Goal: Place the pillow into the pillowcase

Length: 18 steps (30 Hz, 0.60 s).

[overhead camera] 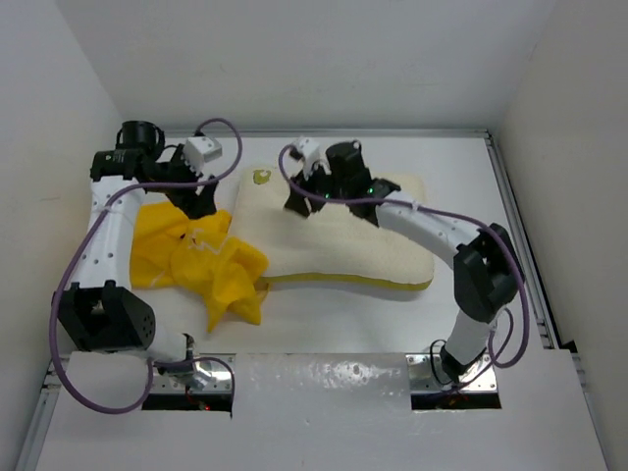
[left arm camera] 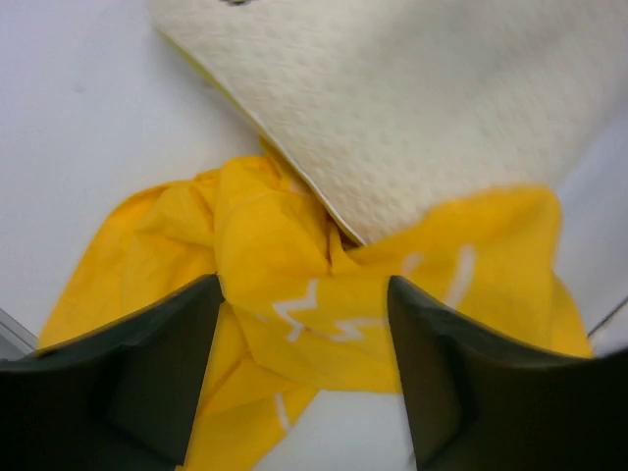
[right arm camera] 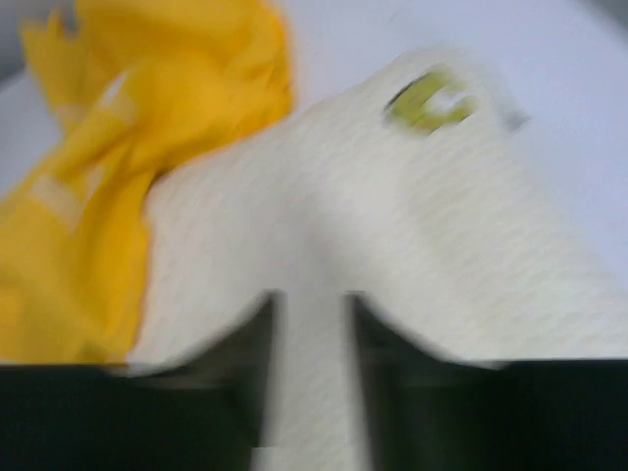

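The cream quilted pillow (overhead camera: 343,240) lies across the middle of the table, with its yellow-green mark (overhead camera: 260,178) at the far left corner. The crumpled yellow pillowcase (overhead camera: 201,263) lies at its left end, partly under the pillow's corner. My left gripper (overhead camera: 203,203) hovers open over the pillowcase (left arm camera: 294,265), white print lines between its fingers (left arm camera: 167,373); the pillow's corner (left arm camera: 412,108) lies just beyond. My right gripper (overhead camera: 297,204) hovers over the pillow's left part, its fingers (right arm camera: 392,383) close together with the pillow (right arm camera: 412,226) below them. That view is blurred.
White walls close in the table on the left, back and right. A metal rail (overhead camera: 520,245) runs along the right edge. A shiny plate (overhead camera: 324,378) lies between the arm bases at the near edge. Purple cables loop off both arms.
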Each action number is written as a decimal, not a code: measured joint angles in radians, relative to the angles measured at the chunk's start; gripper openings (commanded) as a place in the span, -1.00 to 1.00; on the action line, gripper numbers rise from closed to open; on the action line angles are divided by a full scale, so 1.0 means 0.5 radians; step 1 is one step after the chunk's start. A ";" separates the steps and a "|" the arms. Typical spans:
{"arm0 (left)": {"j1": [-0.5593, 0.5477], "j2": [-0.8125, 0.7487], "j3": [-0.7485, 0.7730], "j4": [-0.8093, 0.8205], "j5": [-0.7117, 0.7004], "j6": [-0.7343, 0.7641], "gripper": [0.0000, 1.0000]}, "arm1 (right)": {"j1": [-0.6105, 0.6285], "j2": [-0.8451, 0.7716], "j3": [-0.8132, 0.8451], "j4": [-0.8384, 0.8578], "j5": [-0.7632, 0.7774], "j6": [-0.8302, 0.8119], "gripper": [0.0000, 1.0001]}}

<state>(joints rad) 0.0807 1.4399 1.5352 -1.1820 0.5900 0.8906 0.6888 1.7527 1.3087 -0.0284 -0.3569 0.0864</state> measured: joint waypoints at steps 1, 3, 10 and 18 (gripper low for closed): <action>0.037 0.013 0.005 0.070 -0.031 -0.090 -0.21 | -0.070 0.038 0.124 -0.052 0.005 0.008 -0.90; 0.060 0.091 0.031 0.211 -0.112 -0.287 -0.44 | -0.169 0.195 0.446 -0.100 0.018 0.036 0.24; 0.057 0.977 0.256 0.292 -0.289 -0.649 0.84 | -0.262 1.022 1.472 -0.209 -0.064 0.177 0.98; 0.072 1.128 0.023 0.150 -0.620 -0.721 0.71 | -0.278 1.680 1.590 0.041 -0.171 0.475 0.93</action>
<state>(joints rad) 0.1169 2.0037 1.5467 -1.1069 0.2802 0.5301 0.5499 2.5927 2.1036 -0.0078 -0.4423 0.3237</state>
